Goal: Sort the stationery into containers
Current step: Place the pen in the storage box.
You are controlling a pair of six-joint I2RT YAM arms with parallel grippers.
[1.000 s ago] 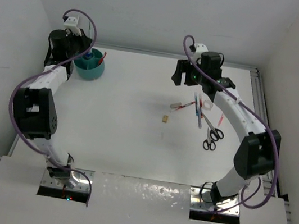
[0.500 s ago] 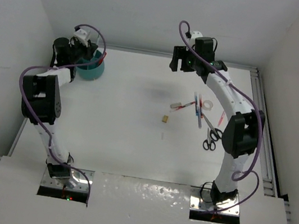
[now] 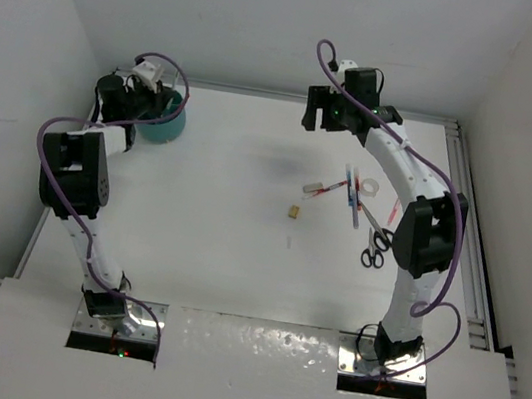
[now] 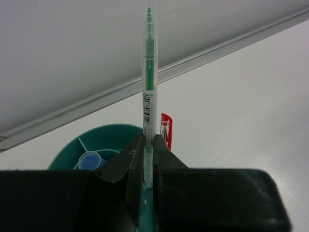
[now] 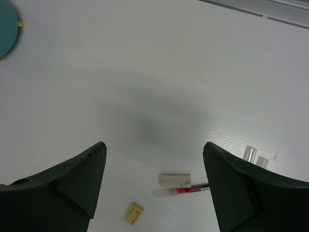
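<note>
Green pen (image 4: 149, 82) lengthwise in left end effector (image 4: 148, 141), tip outward

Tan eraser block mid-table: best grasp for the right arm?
Come straight down on the tan eraser and close across its two longer sides. It lies flat, low and skewed, apart from the red pen, so turn the open right gripper to match its angle. A side approach would likely just push it.

At the bottom of the left wrist view the left gripper (image 4: 148, 141) hides much of the teal tub (image 4: 104, 133); its fingers (image 4: 165, 155) cover the lower end of the red pen (image 4: 166, 125). The right wrist view's upper left corner cuts the tub off.
</note>
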